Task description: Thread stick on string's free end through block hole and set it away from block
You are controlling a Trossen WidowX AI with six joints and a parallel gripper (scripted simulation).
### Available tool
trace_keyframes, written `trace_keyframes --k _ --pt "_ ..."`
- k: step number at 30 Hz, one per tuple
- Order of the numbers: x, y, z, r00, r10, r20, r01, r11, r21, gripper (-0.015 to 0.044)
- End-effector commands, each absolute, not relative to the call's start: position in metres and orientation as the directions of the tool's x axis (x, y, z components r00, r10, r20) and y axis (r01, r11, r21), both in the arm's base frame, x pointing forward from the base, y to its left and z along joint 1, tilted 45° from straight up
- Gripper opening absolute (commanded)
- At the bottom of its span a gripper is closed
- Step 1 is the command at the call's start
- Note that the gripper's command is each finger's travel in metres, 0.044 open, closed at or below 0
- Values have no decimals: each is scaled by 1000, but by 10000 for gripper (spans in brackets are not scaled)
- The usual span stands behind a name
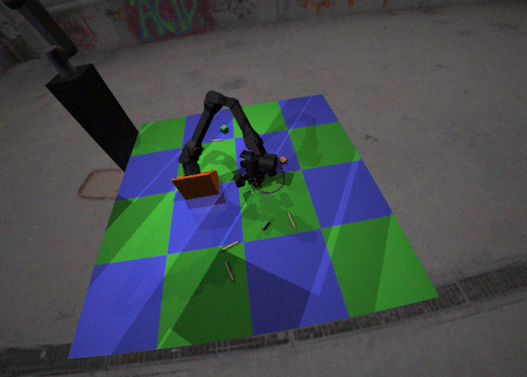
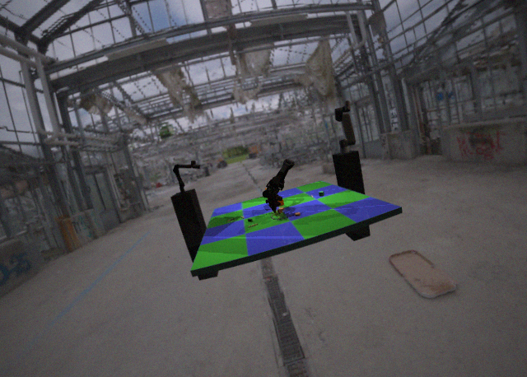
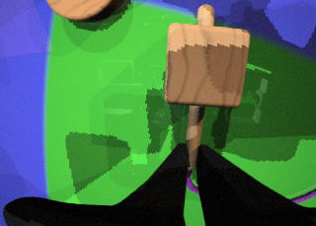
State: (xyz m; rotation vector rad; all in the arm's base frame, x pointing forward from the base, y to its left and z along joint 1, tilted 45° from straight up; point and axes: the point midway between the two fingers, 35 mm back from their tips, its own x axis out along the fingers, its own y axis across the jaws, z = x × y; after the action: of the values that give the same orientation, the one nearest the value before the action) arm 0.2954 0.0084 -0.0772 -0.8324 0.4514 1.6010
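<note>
Derelict glass-roofed hall, with graffitied walls (image 1: pixel 170 13) (image 2: pixel 481 145) and torn hangings (image 2: pixel 321 68).
</note>
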Motion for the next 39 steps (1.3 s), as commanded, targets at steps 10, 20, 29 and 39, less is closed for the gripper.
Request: trace_keyframes --k 10,20,29,39 --pt "291 20 -65 -25 688 -725 -965 -207 -163 0" --pt "291 19 -67 -28 686 -727 -965 -210 -160 121" --pt "294 -38 -10 -28 683 -730 -965 -210 -159 121" --pt "295 -31 -7 -12 685 -729 -986 115 124 121"
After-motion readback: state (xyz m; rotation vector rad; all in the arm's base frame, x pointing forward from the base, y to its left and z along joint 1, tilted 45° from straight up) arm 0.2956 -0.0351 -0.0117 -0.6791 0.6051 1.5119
